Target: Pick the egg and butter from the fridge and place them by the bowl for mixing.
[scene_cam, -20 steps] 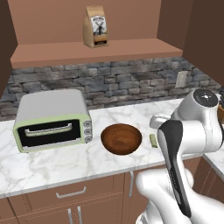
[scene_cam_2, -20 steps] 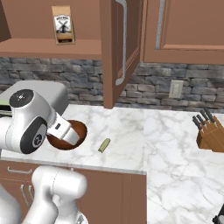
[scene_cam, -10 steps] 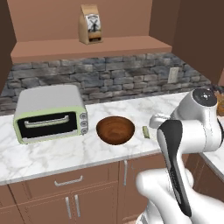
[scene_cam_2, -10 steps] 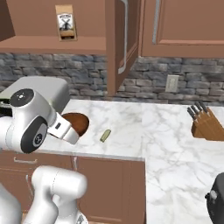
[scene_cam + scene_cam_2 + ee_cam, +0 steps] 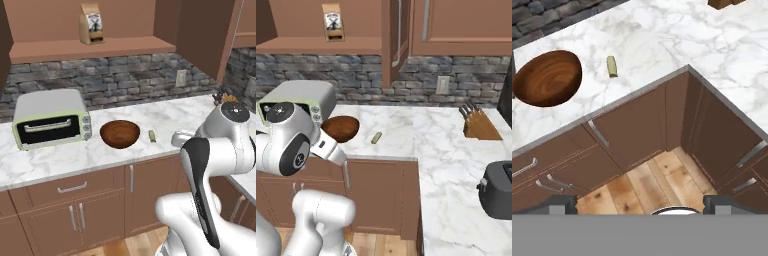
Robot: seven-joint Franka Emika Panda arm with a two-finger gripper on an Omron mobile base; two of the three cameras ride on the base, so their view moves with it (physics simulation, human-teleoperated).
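Note:
The dark reddish-brown wooden bowl stands on the marble counter next to the toaster oven; the hand view has the bowl at its upper left. My gripper hangs open and holds nothing. It is off the counter's edge, over the wooden floor in the inner corner of the cabinets. Its fingertips sit far apart at the bottom of the hand view. The egg and the fridge are out of view.
The butter, a small pale olive stick, lies right of the bowl. A pale green toaster oven, a knife block and a black toaster stand on the L-shaped counter. A coffee bag sits on the shelf. An upper cabinet door hangs open.
The whole picture has shifted in both base views: the base has driven back from the counter, bringing the lower cabinets, floor and black toaster into view. The gripper stays open.

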